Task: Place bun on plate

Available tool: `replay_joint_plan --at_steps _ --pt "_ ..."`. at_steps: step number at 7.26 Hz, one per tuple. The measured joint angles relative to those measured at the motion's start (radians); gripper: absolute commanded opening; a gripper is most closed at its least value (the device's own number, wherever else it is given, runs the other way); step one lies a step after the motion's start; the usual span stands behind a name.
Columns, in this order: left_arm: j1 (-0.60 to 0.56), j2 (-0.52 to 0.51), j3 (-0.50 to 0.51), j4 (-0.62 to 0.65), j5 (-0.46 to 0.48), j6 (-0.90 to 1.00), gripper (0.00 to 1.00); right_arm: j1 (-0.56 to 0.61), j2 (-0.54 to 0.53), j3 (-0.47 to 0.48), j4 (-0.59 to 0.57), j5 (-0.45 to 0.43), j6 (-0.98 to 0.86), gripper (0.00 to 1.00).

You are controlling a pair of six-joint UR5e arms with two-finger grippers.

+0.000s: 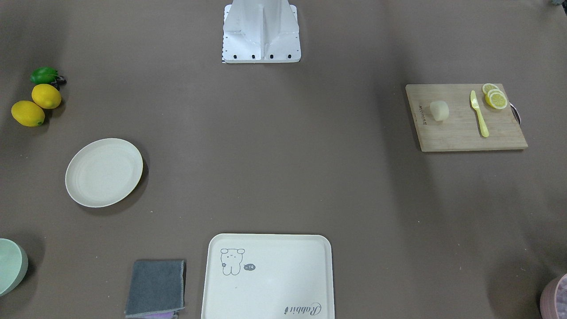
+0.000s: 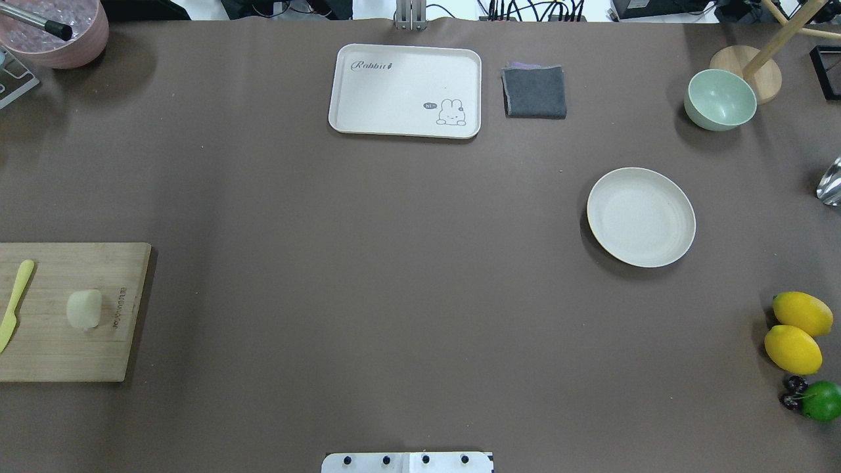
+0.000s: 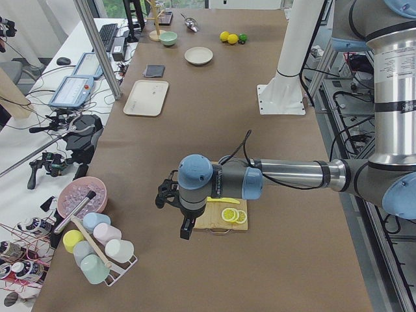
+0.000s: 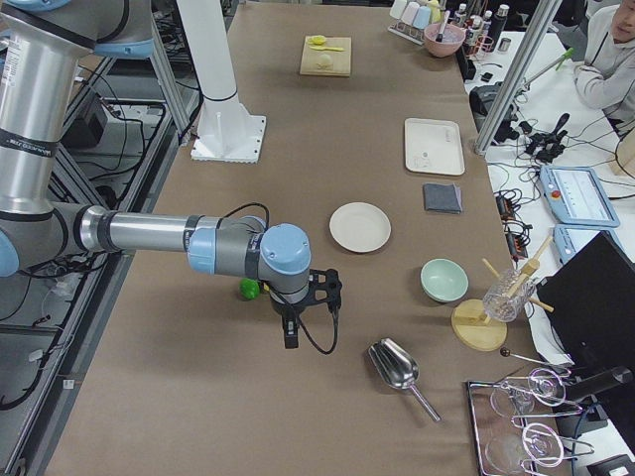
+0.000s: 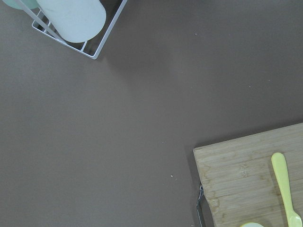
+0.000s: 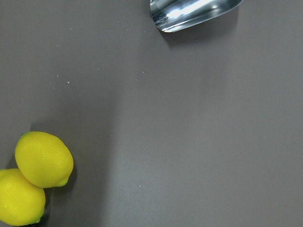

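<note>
Even, bright light from above; soft shadows fall beside the plate (image 1: 104,173) and cutting board (image 1: 465,128). Glare streaks the metal scoop (image 6: 194,12). All 6 views are sharp.

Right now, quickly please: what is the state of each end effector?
Left end effector: above the table; whether it is open or closed cannot be told, as it shows only in a side view.
Right end effector: also above the table; open or closed cannot be told, for the same reason.

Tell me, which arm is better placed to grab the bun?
Left. The bun lies on the cutting board on the robot's left side, and the left arm hangs right by that board. The right arm is at the far end, by the lemons.
</note>
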Motion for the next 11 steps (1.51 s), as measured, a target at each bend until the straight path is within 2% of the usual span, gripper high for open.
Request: replay_joint_plan --at_steps 2,3,5,7,9,11 --pt "0.003 -0.01 -0.005 -0.002 0.001 -0.007 0.97 0.015 0.001 0.0 0.031 0.003 -0.002 1.0" --pt "0.004 -0.019 -0.012 -0.021 -0.002 -0.01 0.97 0.03 -0.001 -0.004 0.102 0.006 0.0 1.0" --pt "0.003 -0.029 -0.012 -0.137 -0.003 -0.011 0.97 0.041 -0.001 -0.007 0.215 0.009 0.013 1.0" --pt "0.004 -0.084 0.013 -0.237 0.0 -0.026 0.97 0.044 0.009 -0.002 0.234 0.02 0.028 1.0" --pt "0.004 -0.091 0.025 -0.287 -0.087 -0.048 0.98 0.041 0.029 -0.003 0.247 0.101 0.128 1.0" --pt "0.006 -0.087 0.024 -0.323 -0.179 -0.08 0.98 -0.042 0.037 0.0 0.321 0.136 0.338 1.0"
